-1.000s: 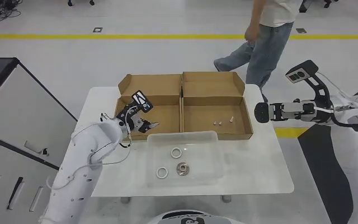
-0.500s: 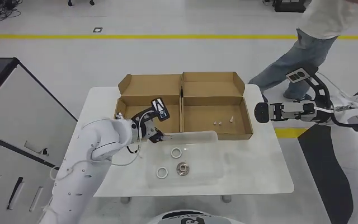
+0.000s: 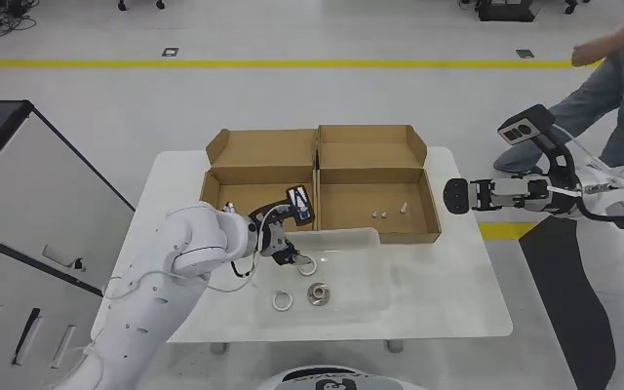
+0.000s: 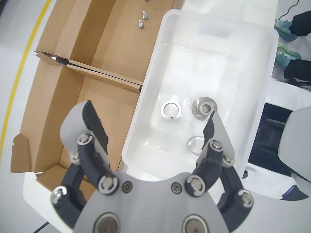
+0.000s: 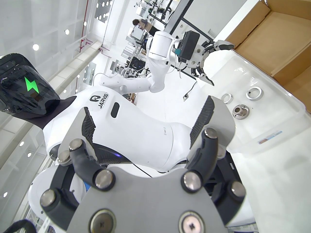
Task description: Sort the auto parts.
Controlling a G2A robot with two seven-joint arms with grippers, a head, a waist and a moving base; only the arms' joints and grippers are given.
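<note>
left gripper [image 4: 150, 112] open, hovers over the clear bin [image 4: 155, 56] edge; a ring [image 4: 171, 109], a second ring [image 4: 195, 145] and a flanged hub [image 4: 203, 108] lie inside. best: centre over one ring, drop straight, close across its rim. right gripper [image 5: 148, 107] open, by the desk [image 3: 458, 292] edge.

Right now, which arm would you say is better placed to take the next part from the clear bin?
Left, I'd judge: the left gripper hangs open over the clear bin, close to a ring. The right gripper, also open, sits out by the edge of the table.
</note>
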